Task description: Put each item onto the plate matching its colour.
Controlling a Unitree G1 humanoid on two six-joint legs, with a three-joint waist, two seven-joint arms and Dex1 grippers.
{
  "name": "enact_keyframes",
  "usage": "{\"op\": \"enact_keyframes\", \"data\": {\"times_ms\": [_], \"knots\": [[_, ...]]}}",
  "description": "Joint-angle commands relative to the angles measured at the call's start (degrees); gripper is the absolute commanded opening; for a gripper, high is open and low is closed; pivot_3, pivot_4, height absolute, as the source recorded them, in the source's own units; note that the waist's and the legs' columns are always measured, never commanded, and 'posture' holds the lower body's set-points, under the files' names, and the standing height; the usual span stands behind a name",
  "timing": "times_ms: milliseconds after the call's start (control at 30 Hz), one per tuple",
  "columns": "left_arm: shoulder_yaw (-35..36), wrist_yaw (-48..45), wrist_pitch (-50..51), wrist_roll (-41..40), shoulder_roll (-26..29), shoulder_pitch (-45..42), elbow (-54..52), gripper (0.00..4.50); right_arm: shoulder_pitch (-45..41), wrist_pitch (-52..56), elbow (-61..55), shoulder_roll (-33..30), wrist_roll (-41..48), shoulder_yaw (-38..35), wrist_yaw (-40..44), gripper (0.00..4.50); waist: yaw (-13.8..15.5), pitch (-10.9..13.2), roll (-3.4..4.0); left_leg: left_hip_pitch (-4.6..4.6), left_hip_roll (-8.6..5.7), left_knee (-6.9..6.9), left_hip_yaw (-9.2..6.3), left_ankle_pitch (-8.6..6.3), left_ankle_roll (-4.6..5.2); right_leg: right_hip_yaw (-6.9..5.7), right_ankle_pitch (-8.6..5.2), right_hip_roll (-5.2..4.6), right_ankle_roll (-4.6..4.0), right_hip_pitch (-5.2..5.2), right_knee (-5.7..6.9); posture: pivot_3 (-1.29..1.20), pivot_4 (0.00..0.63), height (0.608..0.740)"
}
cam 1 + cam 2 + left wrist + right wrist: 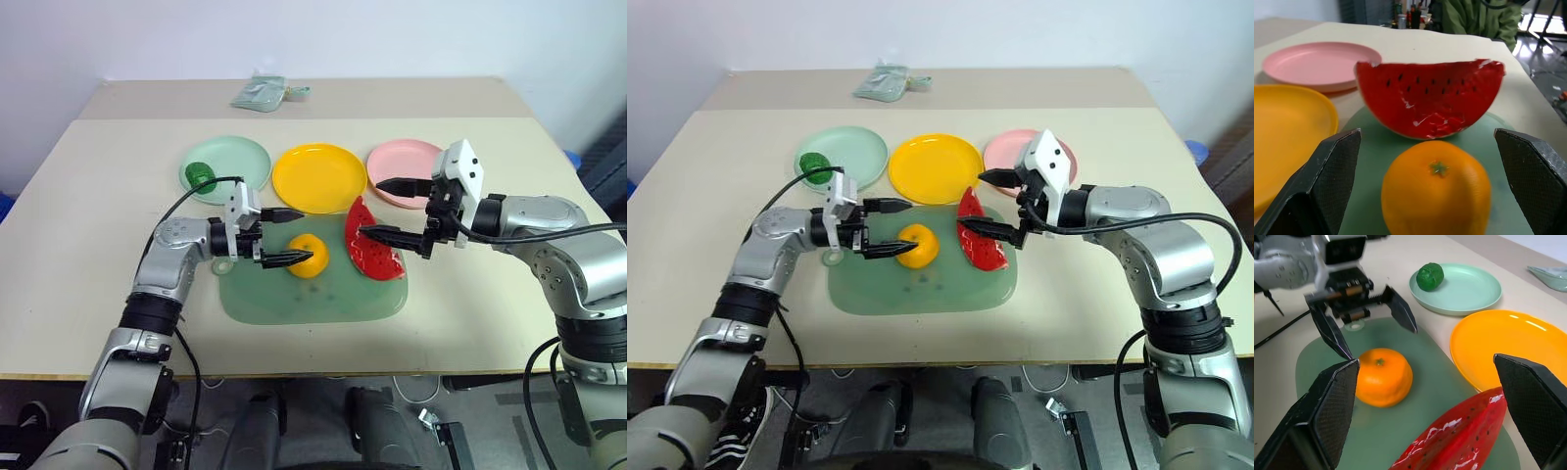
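A round orange fruit [308, 258] and a red watermelon slice [377, 260] with black seeds sit on a translucent green mat [313, 302]. The dark green bumpy lump [201, 177] lies on the mint green plate [240, 155]. Beside that plate stand the yellow plate [318, 176] and the pink plate [402, 157], both bare. My left gripper [302, 235] points sideways at the orange, open, its fingertips [1400, 313] straddling the fruit's near side. Well above the upright slice, my right gripper [372, 208] is open, holding nothing.
A pale green packet [260, 93] lies at the table's far edge. A person in green clothing [1474, 17] is beyond the table's right end. The three plates stand in a row directly behind the mat, with bare tabletop to the left and right.
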Motion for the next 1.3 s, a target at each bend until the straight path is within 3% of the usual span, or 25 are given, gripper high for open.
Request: {"op": "enact_keyframes", "data": {"times_ms": [33, 167, 300, 333, 533, 633, 700, 800, 900, 1033, 1100, 1300], "knots": [[-2.2, 0.3, -6.4, 4.7, -0.6, -1.7, 4.3, 4.44, -0.2, -0.1, -2.8, -0.3, 0.8, -1.8, -0.8, 4.50, 0.0, 0.0, 0.00, 0.00, 0.00, 0.00, 0.00, 0.00, 0.00, 0.00, 0.00, 0.00, 0.00, 0.00, 0.00, 0.00, 0.150, 0.740], [-3.7, 0.1, -11.8, 7.7, -1.4, -2.1, 9.1, 4.44, -0.1, 0.2, -3.1, -0.3, 1.2, -2.0, -1.4, 4.50, -0.1, 0.0, 0.00, 0.00, 0.00, -0.01, 0.00, 0.00, 0.00, 0.00, 0.00, 0.00, 0.00, 0.00, 0.00, 0.00, 0.150, 0.740], [-3.8, -1.1, -12.4, 7.6, -1.9, -1.3, 9.8, 3.43, 0.1, 0.3, -3.4, -0.4, 1.4, -2.0, -1.7, 4.50, -0.1, 0.0, 0.00, 0.00, 0.00, -0.02, 0.00, 0.00, 0.01, 0.00, 0.00, 0.00, 0.00, 0.00, 0.00, 0.00, 0.150, 0.740], [-3.4, -0.2, -13.2, 7.7, -2.2, -1.5, 9.9, 3.38, 0.1, 0.2, -3.5, -0.4, 1.4, -1.9, -1.7, 4.50, -0.1, 0.0, 0.00, 0.00, 0.00, -0.01, 0.00, 0.00, 0.01, 0.00, 0.00, 0.00, 0.00, 0.00, 0.00, 0.00, 0.150, 0.740], [1.8, 9.3, -14.9, 6.0, -4.8, -5.6, 12.8, 3.38, -0.2, -2.1, -1.8, 0.3, -1.2, -1.1, -3.4, 4.50, 0.1, 0.0, 0.00, -0.01, 0.00, 0.03, -0.01, 0.00, 0.01, 0.00, 0.01, -0.01, 0.01, 0.01, 0.01, 0.00, 0.150, 0.740], [5.9, 21.8, -16.9, 7.2, -6.4, -11.6, 19.5, 3.38, -5.6, -6.2, 8.8, 4.4, -8.2, -1.9, -13.3, 4.50, -0.1, 0.0, -0.02, -0.01, 0.00, 0.07, -0.02, 0.00, 0.01, -0.01, 0.01, -0.01, 0.02, 0.01, 0.02, 0.00, 0.150, 0.740], [8.5, 34.7, -17.2, 8.5, -8.5, -17.5, 27.0, 3.38, -7.1, -8.6, 11.9, 5.9, -9.9, -1.9, -14.7, 4.50, 0.1, 0.0, -0.03, -0.02, -0.01, 0.11, 0.00, 0.00, 0.00, 0.00, 0.02, -0.01, 0.03, 0.00, 0.04, 0.00, 0.150, 0.740], [10.5, 43.9, -16.6, 9.2, -11.2, -24.0, 36.5, 3.38, -8.1, -11.5, 14.1, 7.2, -12.8, -0.5, -15.8, 4.50, 0.2, 0.0, -0.03, -0.03, -0.03, 0.06, -0.03, 0.00, 0.01, -0.02, 0.01, -0.02, 0.04, 0.00, 0.02, 0.00, 0.150, 0.740], [11.1, 47.4, -16.1, 10.2, -13.0, -28.1, 43.2, 3.38, -8.4, -12.8, 15.3, 8.2, -14.5, 0.1, -16.5, 4.50, 0.0, 0.0, -0.03, -0.06, -0.06, -0.05, 0.01, -0.02, 0.04, -0.02, 0.01, -0.04, 0.05, 0.00, -0.02, 0.00, 0.150, 0.740], [12.1, 45.4, -15.4, 10.0, -15.7, -30.4, 47.2, 3.38, -7.8, -12.4, 14.0, 8.7, -14.7, -0.3, -16.4, 4.50, -0.1, 0.0, -0.03, -0.06, -0.06, -0.10, 0.01, -0.02, 0.04, -0.02, 0.01, -0.02, 0.05, -0.02, -0.13, 0.00, 0.150, 0.740], [12.6, 45.0, -15.5, 10.0, -16.3, -30.7, 47.9, 4.41, -7.0, -11.7, 12.6, 8.5, -14.3, -0.4, -15.9, 4.50, -0.1, 0.0, -0.03, -0.06, -0.06, -0.10, 0.01, -0.02, 0.04, -0.02, 0.01, -0.01, 0.05, -0.03, -0.12, 0.00, 0.150, 0.740], [12.9, 44.2, -17.7, 11.0, -15.7, -31.0, 47.8, 4.46, -2.7, -4.9, 4.1, 6.2, -11.1, -0.2, -12.7, 4.50, -0.1, 0.0, -0.03, -0.06, -0.06, -0.08, 0.00, -0.02, 0.03, -0.02, 0.01, -0.01, 0.05, -0.03, -0.11, 0.00, 0.150, 0.740]]}}
